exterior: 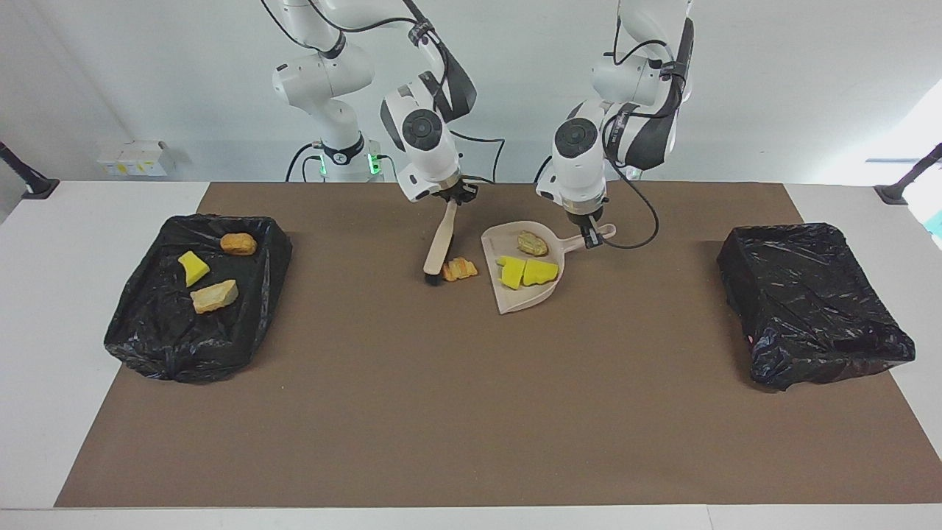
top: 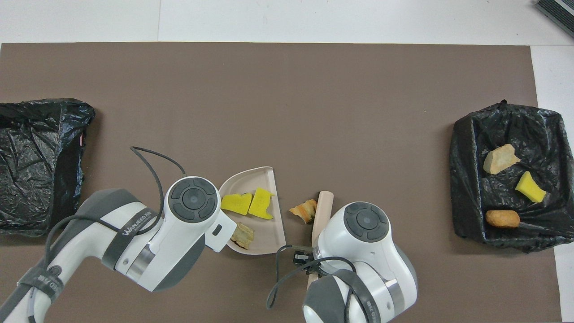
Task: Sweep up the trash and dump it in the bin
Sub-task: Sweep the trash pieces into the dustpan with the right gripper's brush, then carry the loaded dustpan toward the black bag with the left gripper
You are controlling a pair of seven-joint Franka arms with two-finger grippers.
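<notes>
My right gripper (exterior: pixel 450 197) is clenched on the handle of the brush (exterior: pixel 440 248), which slants down so its dark bristles meet the brown mat (exterior: pixel 441 412); touching the brush head, on the side toward the dustpan, lies one orange bread lump (exterior: pixel 460 269), still on the mat; my left gripper (exterior: pixel 589 234) is clamped on the handle of the dustpan (exterior: pixel 515 300), which sits just beside that lump; in the dustpan: two yellow sponge pieces (exterior: pixel 525 272) and one tan lump (exterior: pixel 531 244); the bin (exterior: pixel 140 324) at the right arm's end holds one yellow wedge (exterior: pixel 193 267) and two bread lumps (exterior: pixel 214 296); a second bin (exterior: pixel 809 309) stands at the left arm's end.
</notes>
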